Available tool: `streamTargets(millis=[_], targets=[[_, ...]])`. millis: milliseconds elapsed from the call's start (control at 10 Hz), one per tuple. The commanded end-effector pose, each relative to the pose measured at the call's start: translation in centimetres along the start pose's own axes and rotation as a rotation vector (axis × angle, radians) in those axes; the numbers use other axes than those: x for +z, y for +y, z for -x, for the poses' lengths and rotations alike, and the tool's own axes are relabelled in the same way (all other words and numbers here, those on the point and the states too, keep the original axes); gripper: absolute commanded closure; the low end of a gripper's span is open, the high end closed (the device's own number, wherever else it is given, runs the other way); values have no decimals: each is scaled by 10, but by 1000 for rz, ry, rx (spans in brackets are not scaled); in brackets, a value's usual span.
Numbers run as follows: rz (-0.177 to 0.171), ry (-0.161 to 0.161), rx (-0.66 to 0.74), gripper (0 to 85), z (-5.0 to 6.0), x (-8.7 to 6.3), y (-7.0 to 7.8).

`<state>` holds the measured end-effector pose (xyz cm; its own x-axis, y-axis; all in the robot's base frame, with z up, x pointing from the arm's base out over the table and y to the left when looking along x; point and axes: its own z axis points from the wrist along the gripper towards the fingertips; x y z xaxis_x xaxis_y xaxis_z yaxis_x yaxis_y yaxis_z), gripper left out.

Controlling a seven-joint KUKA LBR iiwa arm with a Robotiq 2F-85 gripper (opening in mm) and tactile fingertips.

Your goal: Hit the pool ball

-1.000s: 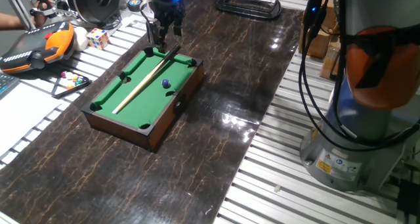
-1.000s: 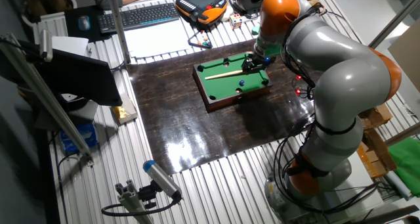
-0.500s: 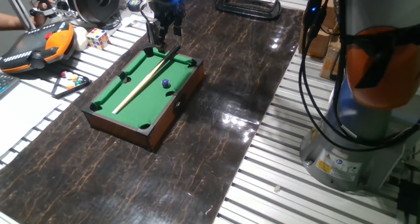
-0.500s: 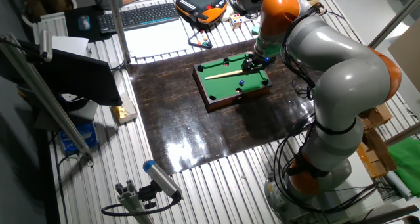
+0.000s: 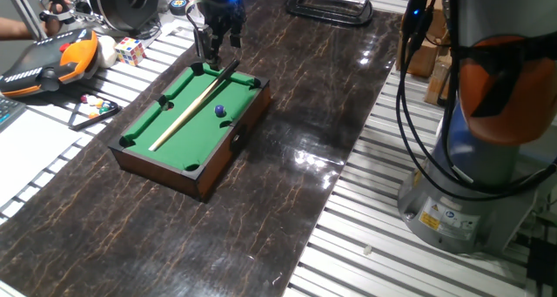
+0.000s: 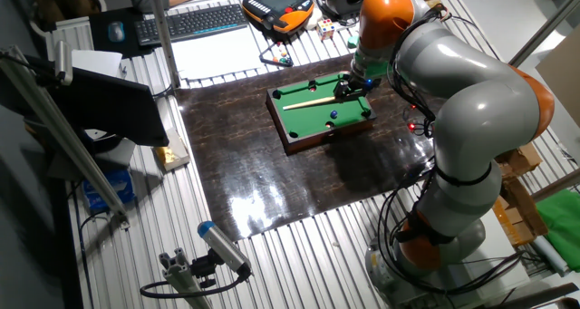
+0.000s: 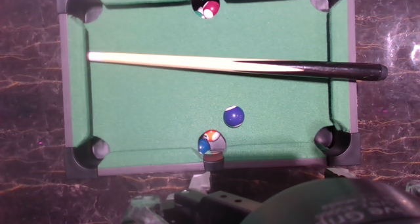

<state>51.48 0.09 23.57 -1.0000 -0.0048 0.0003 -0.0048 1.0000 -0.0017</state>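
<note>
One pool ball point(image 5: 220, 110) and one cue point(image 5: 193, 105) lie on the green felt of one miniature pool table point(image 5: 148, 162), ball beside a side pocket. Gripper point(image 5: 218, 43) poised above the table's far end; jaws fully open.

Dark brown marble-look tabletop point(image 5: 287, 184) with a glossy patch of overhead light, laid over ribbed aluminium slats point(image 6: 299, 255). At the far edge there's a black keyboard point(image 6: 195, 21), an orange and black teach pendant point(image 5: 48, 60), a Rubik's cube point(image 5: 130, 50) and a black clamp point(image 5: 331, 4).
</note>
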Motion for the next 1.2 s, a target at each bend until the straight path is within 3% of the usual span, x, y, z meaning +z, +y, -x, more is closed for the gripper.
streamTargets(millis=[0, 800, 1100], targets=[[-98, 287, -419, 843, 0, 0, 0], [-96, 273, -406, 843, 0, 0, 0], [-105, 250, -341, 843, 0, 0, -1]])
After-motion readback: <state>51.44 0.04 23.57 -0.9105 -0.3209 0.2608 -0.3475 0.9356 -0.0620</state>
